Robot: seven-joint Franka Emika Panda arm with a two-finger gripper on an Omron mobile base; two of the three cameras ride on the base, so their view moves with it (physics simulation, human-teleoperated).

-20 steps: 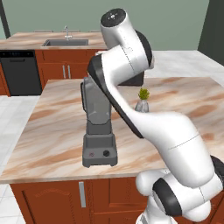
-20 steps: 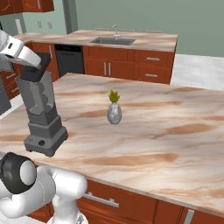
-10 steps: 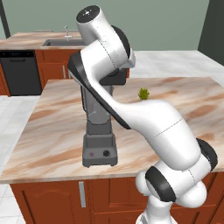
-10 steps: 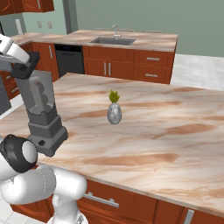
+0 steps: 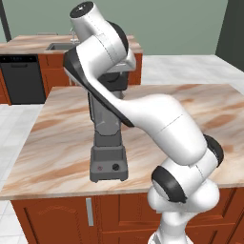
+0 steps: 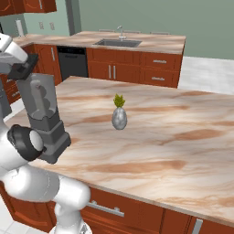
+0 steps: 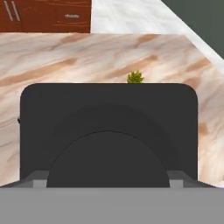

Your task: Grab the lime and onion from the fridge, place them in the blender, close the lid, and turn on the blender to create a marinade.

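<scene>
Home kitchen: marble-look island counter [image 6: 183, 151], red-brown wood cabinets [image 6: 157, 68], sink with faucet [image 6: 118, 42], black dishwasher [image 5: 21, 78], blender [image 5: 108, 143].

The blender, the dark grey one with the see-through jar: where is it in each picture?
Left base view: the dark grey blender stands left of centre on the marble counter, its jar partly behind the white arm.
Right base view: at the far left edge.
Hand view: seen from above, its black squarish lid spans the middle.
Shared landmark: the small grey vase with green leaves, whose leaves peek over the lid.
</scene>
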